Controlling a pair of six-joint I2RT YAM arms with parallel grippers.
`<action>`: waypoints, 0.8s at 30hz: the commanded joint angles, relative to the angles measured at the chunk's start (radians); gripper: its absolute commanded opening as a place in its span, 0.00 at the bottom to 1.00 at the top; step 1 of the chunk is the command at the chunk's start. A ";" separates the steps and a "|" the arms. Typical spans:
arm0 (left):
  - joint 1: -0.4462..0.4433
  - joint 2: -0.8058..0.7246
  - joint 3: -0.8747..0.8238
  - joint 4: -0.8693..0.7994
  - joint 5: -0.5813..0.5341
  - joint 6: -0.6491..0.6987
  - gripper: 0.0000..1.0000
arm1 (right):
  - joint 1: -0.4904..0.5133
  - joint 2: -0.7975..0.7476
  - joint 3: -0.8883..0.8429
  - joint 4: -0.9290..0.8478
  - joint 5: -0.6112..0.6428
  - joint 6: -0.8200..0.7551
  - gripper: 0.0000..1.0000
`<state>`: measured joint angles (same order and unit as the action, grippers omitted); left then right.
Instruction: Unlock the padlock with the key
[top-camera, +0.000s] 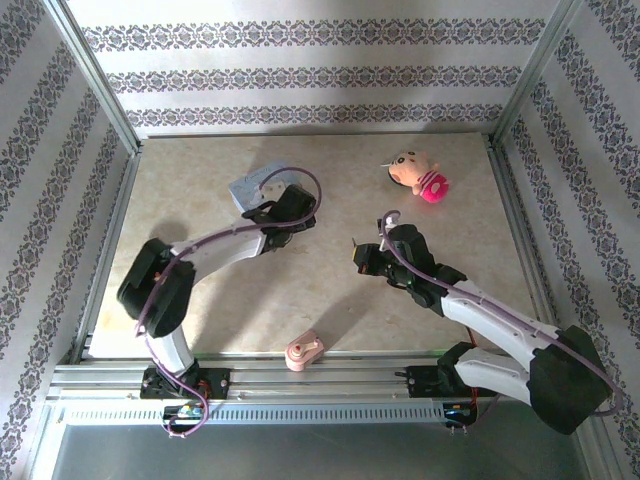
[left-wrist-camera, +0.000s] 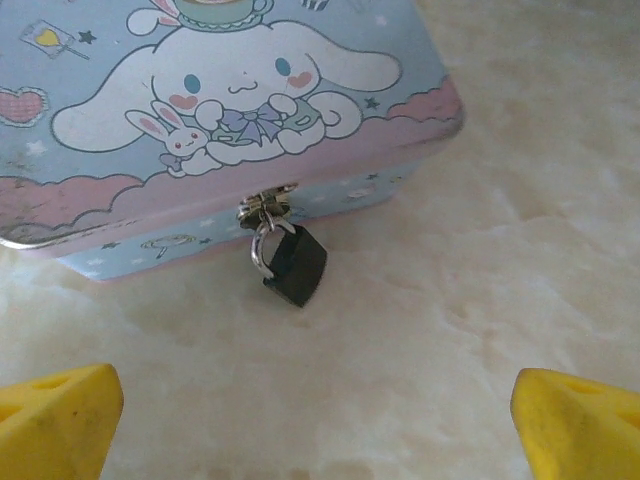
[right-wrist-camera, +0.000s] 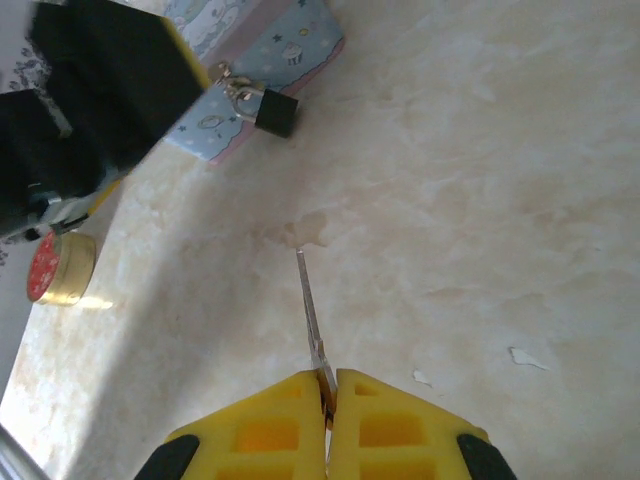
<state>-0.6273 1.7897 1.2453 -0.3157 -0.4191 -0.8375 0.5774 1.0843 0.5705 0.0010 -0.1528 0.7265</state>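
Right gripper (right-wrist-camera: 327, 385), clenched on thin silver key (right-wrist-camera: 308, 300), should align tip with tiny black block padlock (left-wrist-camera: 295, 265) after wide-released left gripper (left-wrist-camera: 320, 415) steadies it.

Padlock (left-wrist-camera: 296, 266) hanging from tin's (left-wrist-camera: 230, 120) clasp

Black padlock (left-wrist-camera: 297, 266), blue cartoon tin (left-wrist-camera: 90, 150), yellow fingers (left-wrist-camera: 55, 425), marbled beige table (left-wrist-camera: 490, 270)

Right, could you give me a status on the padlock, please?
Left gripper open, facing padlock. Right gripper shut on key, well short of it. Padlock on tin's hasp, nothing between.
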 joint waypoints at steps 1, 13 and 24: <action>-0.007 0.088 0.100 -0.144 -0.132 -0.069 1.00 | -0.013 -0.036 -0.016 -0.061 0.067 -0.019 0.00; 0.013 0.303 0.281 -0.255 -0.209 -0.155 1.00 | -0.043 -0.111 -0.050 -0.088 0.082 -0.021 0.00; 0.055 0.426 0.427 -0.447 -0.265 -0.251 0.99 | -0.055 -0.127 -0.053 -0.073 0.062 -0.015 0.00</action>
<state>-0.5949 2.1960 1.6352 -0.6449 -0.6373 -1.0348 0.5320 0.9749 0.5285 -0.0788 -0.0933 0.7197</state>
